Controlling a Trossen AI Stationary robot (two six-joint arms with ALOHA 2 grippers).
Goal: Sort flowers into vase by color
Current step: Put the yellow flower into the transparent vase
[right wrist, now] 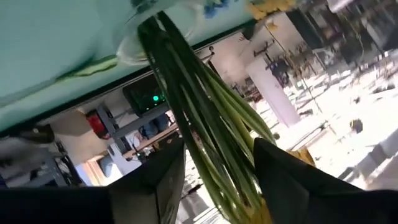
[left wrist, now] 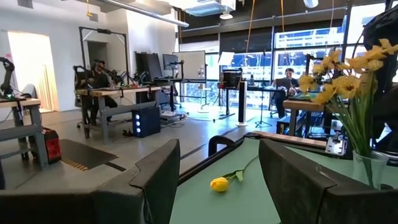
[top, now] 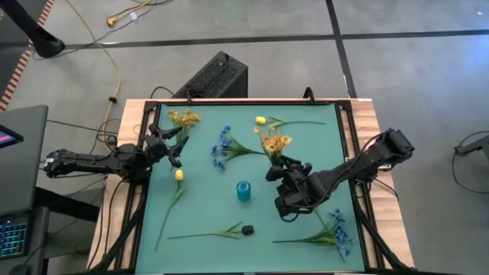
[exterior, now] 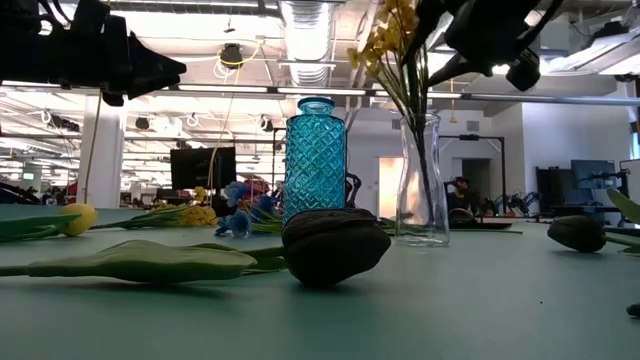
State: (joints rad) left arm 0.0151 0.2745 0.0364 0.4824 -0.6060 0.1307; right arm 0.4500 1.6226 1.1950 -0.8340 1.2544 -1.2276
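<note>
My right gripper (top: 284, 177) hangs over the middle of the teal table (top: 306, 221), fingers parted on either side of the green stalks of a yellow spray (top: 274, 142); whether they pinch the stalks I cannot tell. Those stalks stand in the clear glass vase (exterior: 421, 180), seen in the low view. At about eight o'clock from my right gripper stands the blue bottle vase (top: 243, 190), just beside it. A dark bud (top: 248, 228) lies at seven o'clock, and a blue spray (top: 336, 231) at four o'clock (close under my forearm). Another blue spray (top: 223, 147) and a yellow tulip (top: 260, 120) lie toward eleven o'clock. My left gripper (top: 174, 145) hovers at the table's left edge, open and empty, between another yellow spray (top: 184, 118) and a second tulip (top: 179, 175).
</note>
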